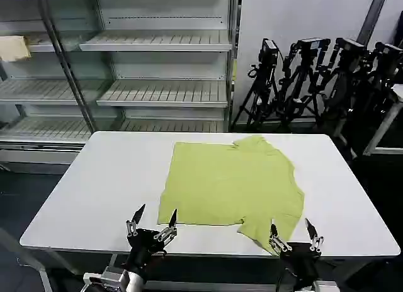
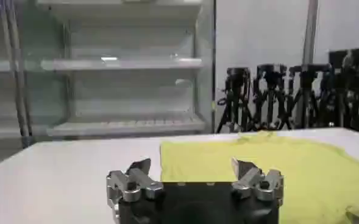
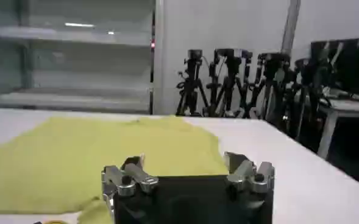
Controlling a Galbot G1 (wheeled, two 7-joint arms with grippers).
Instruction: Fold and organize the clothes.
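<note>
On the far left, a shelf rack (image 1: 126, 65) stands behind the white surface (image 1: 94, 185). The left gripper (image 1: 152, 219) hovers at the near edge of the surface with its jaws spread and nothing between them, just beside the near left corner of the T-shirt (image 1: 233, 185). The lime T-shirt lies flat across the middle of the surface, collar toward the right side. The right gripper (image 1: 294, 233) sits at the near edge by the shirt's near right sleeve, jaws apart and empty. Black tripods (image 1: 315, 78) stand behind on the right.
</note>
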